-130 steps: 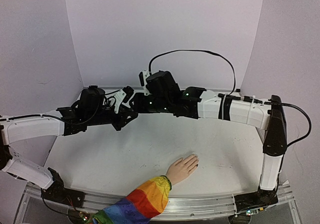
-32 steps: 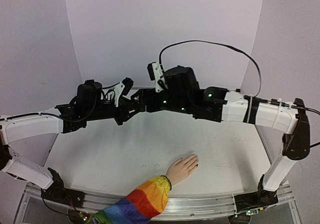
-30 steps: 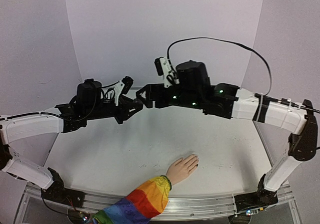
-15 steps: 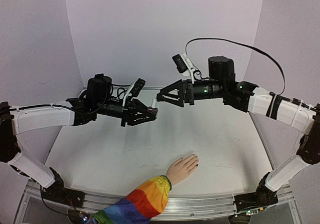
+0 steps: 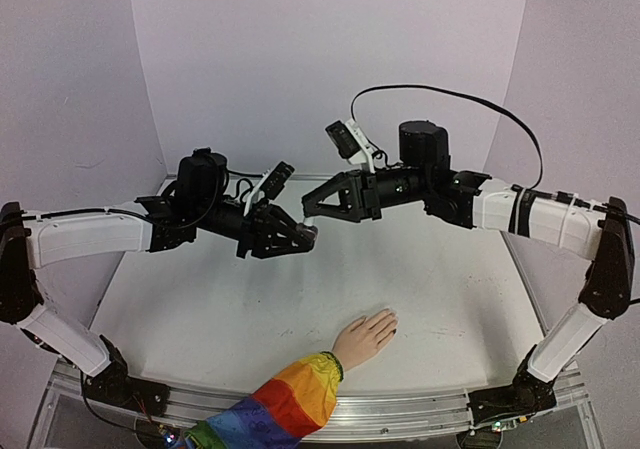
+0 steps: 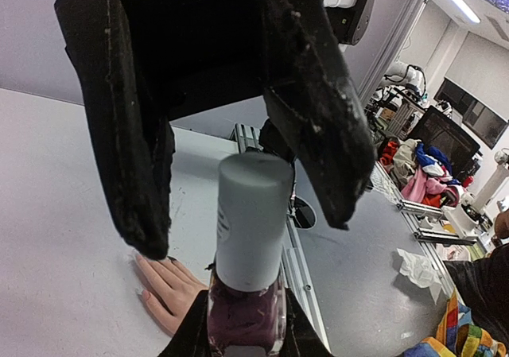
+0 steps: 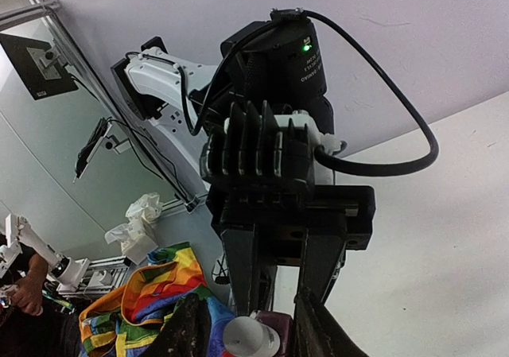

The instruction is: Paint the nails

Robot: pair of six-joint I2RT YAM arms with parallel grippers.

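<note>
My left gripper (image 5: 308,235) is shut on a small polish bottle (image 6: 245,313) of dark purple glass, its grey cap (image 6: 251,218) pointing at the right arm. My right gripper (image 5: 308,207) is open, with one black finger on each side of the cap (image 7: 251,338) and a gap at both. The pale mannequin hand (image 5: 368,334) lies flat near the table's front edge, in a rainbow-striped sleeve (image 5: 290,399). Its nails (image 6: 143,293) are skin-toned, and one fingertip carries a dark spot (image 5: 393,332). Both grippers hang well above and behind the hand.
The white table (image 5: 200,309) is walled by pale panels at the back and sides. An aluminium rail (image 5: 400,409) runs along the front edge. The right arm's black cable (image 5: 450,94) loops high above the arm.
The left arm has carried the bottle a little toward the centre. The right gripper has swung right, then edged back to the left around the cap, its jaws still open.
</note>
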